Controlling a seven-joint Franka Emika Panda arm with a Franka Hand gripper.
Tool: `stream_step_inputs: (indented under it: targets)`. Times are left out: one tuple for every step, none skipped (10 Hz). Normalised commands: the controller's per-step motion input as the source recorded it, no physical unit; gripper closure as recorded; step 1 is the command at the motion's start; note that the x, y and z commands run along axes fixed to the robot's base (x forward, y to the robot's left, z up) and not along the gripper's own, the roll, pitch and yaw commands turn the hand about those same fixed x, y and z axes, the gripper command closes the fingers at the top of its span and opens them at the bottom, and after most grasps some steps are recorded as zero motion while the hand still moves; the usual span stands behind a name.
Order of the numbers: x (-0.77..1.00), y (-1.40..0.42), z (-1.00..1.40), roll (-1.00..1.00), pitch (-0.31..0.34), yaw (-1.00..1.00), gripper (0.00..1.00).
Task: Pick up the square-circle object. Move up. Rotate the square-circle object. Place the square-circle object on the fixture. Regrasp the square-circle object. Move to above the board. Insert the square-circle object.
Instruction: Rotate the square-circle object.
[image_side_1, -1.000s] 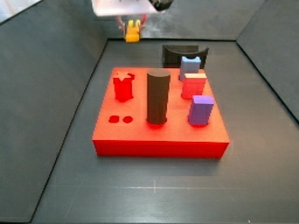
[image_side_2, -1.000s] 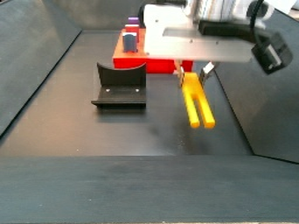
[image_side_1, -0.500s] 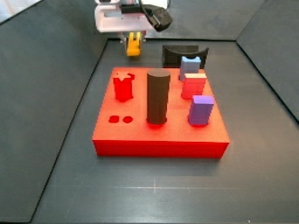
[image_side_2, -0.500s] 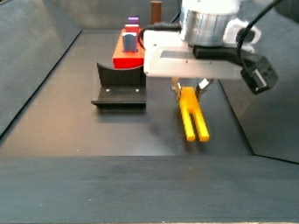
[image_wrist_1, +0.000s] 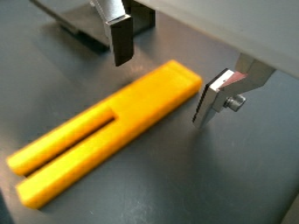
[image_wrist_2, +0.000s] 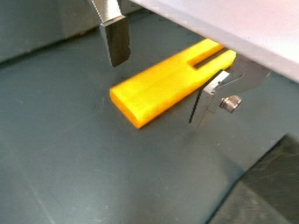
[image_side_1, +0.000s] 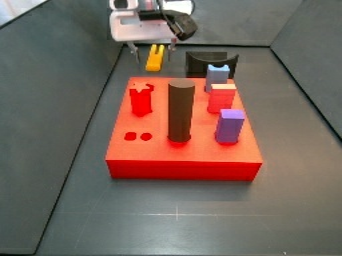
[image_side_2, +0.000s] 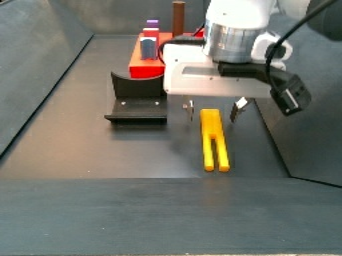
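Observation:
The square-circle object (image_side_2: 213, 142), a yellow-orange bar with a slot at one end, lies flat on the dark floor to the right of the fixture (image_side_2: 136, 100). My gripper (image_side_2: 214, 110) hangs open over its solid end. In both wrist views that end (image_wrist_1: 170, 80) (image_wrist_2: 146, 94) sits between the spread fingers (image_wrist_1: 121, 44) (image_wrist_2: 208, 98) with a gap on each side. From the opposite side, the object (image_side_1: 155, 58) lies under the gripper (image_side_1: 155, 42), behind the red board (image_side_1: 187, 155) and left of the fixture (image_side_1: 209, 62).
On the board stand a tall dark cylinder (image_side_1: 181, 110), a purple block (image_side_1: 230, 126) and red pegs (image_side_1: 140, 98). The board's end (image_side_2: 144, 68) shows behind the fixture. Sloping dark walls (image_side_2: 47, 90) close in the floor on both sides.
The gripper has come down and its fingers stand wider apart. The yellow object has dropped from a slanted pose under the gripper to lying flat on the floor.

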Motion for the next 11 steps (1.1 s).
stream_step_inputs:
  targets:
    - [-0.02,0.00,1.00,0.00,0.030,0.00,0.00]
    - [-0.01,0.00,1.00,0.01,0.053,0.00,0.00]
    - [-0.01,0.01,1.00,0.02,0.079,-0.01,0.00]
    - [-0.02,0.01,1.00,0.03,0.089,-0.01,0.00]
    - [-0.02,0.01,1.00,0.05,0.086,-0.02,0.00]
    - [-0.03,0.01,0.96,0.06,0.090,-0.02,0.00]
    - [-0.02,0.01,0.86,0.07,0.093,-0.02,0.00]
    - [-0.02,0.01,0.67,0.09,0.100,-0.02,0.00]
    - [0.00,0.00,0.00,0.00,0.000,1.00,0.00]
    - [0.00,-0.01,-0.19,0.00,0.001,1.00,0.00]
    - [0.00,-0.01,-0.27,0.00,0.001,1.00,0.00]
